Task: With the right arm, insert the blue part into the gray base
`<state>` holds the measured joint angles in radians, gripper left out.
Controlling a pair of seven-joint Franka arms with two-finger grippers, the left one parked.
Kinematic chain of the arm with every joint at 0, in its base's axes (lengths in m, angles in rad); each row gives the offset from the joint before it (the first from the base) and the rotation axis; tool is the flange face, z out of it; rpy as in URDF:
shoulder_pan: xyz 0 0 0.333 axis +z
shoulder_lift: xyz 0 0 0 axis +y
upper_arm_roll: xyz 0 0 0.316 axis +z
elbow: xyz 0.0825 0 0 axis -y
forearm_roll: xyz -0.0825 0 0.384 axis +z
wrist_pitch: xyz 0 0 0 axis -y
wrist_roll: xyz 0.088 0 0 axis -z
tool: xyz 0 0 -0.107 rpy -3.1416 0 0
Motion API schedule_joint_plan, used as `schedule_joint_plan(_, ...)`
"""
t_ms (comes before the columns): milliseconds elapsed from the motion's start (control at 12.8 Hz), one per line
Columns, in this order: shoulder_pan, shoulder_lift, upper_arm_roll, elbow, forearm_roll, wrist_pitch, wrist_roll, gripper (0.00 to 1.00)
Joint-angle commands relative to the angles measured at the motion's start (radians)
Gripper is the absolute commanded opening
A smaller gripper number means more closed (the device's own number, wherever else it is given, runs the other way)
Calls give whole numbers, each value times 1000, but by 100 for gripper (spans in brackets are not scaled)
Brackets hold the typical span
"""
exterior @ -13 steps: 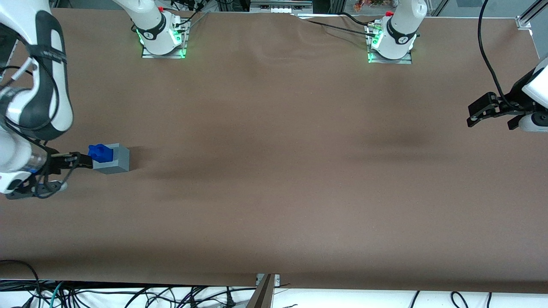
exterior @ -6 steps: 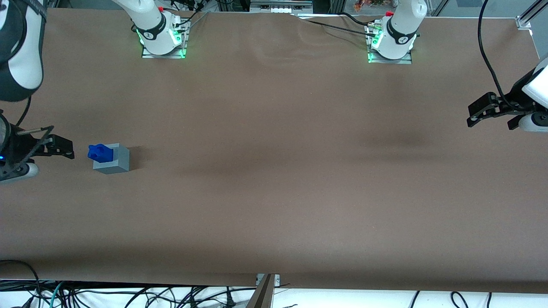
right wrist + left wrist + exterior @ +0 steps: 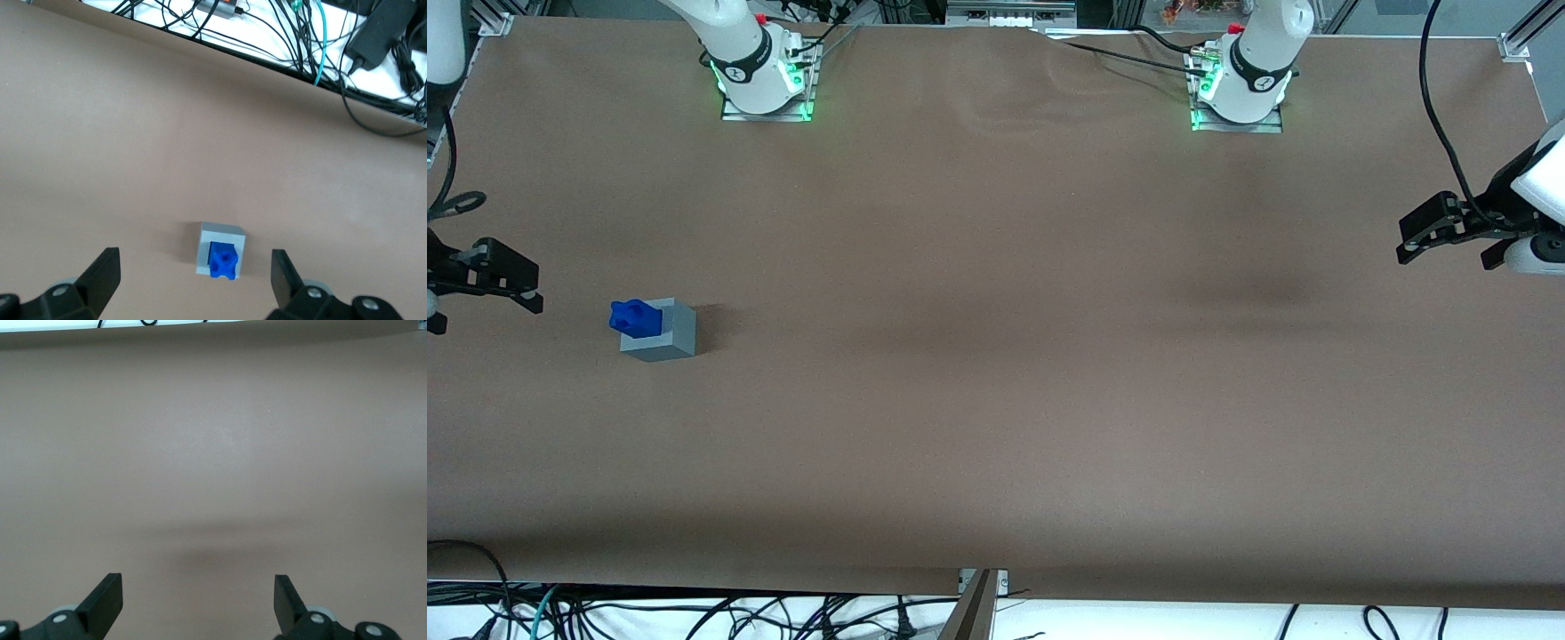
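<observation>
Judging risk: blue part sits in the gray base but stands well proud of its top, so it may not be fully seated; a nudge could tip it out.
Cause: any sweep of the right arm back over the base, or a jolt to the table, would do it; nothing grips the part now.
Near edge: tangled black cables and a teal one lie off the table's front lip.
Surface: brown mat, matte, faintly rippled, with soft shadows.
Task things: base rests on the mat toward the working arm's end; the wrist view shows the part inside the recess.
Gripper: fingers spread apart, empty, raised and well clear of the base, out at the table's end.
Far edge: two arm mounts glowing green, more cables and metal framing.
</observation>
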<state>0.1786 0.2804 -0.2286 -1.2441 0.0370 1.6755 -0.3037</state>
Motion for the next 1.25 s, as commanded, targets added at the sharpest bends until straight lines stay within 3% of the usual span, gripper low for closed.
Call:
schedule_joint_plan(0, -111, -134, 142, -190, -38, 21, 69, 100)
schedule_joint_plan(156, -169, -187, 199, -250, -51, -9, 69, 100)
schedule_joint_plan(312, -202, -197, 256, -248, -104, -51, 86, 100)
schedule_joint_plan(1169, -223, -148, 247, -236, -98, -68, 107, 100)
